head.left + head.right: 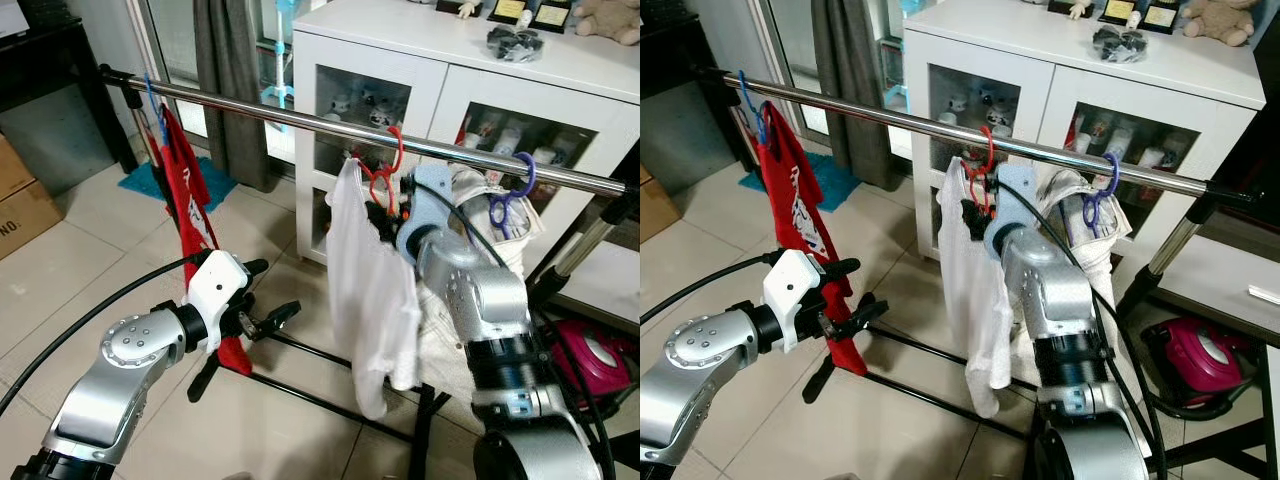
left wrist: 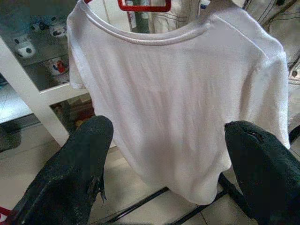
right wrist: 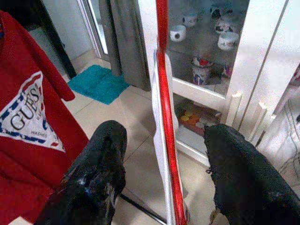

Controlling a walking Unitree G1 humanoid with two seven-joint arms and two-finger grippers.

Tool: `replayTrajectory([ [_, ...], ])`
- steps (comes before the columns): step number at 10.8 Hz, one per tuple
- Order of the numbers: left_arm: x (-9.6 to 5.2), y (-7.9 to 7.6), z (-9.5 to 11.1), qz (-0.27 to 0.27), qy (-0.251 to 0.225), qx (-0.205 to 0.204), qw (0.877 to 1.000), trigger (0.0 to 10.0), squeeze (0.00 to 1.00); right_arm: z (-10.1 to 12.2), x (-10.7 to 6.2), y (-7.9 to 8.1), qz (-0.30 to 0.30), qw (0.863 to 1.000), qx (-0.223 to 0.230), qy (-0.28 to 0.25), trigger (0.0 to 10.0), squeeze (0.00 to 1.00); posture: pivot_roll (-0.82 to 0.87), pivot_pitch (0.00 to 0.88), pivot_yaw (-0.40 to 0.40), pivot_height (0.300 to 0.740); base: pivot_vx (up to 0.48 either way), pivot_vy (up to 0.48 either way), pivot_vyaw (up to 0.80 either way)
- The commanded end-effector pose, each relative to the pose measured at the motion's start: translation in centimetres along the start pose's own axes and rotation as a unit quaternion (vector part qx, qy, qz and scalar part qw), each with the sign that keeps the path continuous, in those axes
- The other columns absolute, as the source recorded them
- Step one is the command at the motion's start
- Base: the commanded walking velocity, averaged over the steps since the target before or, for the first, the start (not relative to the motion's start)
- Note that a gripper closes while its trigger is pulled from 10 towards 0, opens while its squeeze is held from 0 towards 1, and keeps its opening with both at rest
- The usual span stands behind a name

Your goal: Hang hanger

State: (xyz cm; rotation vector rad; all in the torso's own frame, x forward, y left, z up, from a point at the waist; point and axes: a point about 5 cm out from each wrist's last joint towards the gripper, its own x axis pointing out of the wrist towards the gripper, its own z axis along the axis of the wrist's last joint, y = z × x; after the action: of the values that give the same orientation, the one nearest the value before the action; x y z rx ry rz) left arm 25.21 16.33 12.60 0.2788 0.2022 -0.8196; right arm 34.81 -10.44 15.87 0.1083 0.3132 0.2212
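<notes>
Your red hanger [image 1: 385, 172] already hooks the rail [image 1: 300, 118], carrying a limp white shirt [image 1: 370, 290]; it's light, stiff plastic, so grip its neck—right pincer [image 3: 164, 187] straddles it wide, left pincer [image 1: 262, 318] wide nearby.

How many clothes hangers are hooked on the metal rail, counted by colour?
Blue hanger, with the red shirt: 1
Red hanger, with the white T-shirt: 1
Purple hanger, with a pale garment: 1
Total on the rail: 3
</notes>
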Motion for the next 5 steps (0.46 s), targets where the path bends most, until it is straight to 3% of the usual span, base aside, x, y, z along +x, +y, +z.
replayTrajectory([
  [1, 0.21, -0.08, 0.23, -0.003, 0.000, 0.009, 1.000, 10.0, 0.00, 0.15, 0.21, -0.22, -0.008, 1.000, -0.012, 0.002, 0.0, 0.00, -0.05, 0.000, -0.023, 0.740, 0.000, 0.000, 0.00],
  [5, 0.37, -0.10, 0.14, -0.001, 0.004, 0.014, 1.000, 10.0, 0.00, 0.26, 0.89, -0.06, -0.014, 0.999, -0.038, 0.005, 0.0, 0.00, -0.05, 0.000, -0.028, 0.740, 0.000, 0.000, 0.00],
])
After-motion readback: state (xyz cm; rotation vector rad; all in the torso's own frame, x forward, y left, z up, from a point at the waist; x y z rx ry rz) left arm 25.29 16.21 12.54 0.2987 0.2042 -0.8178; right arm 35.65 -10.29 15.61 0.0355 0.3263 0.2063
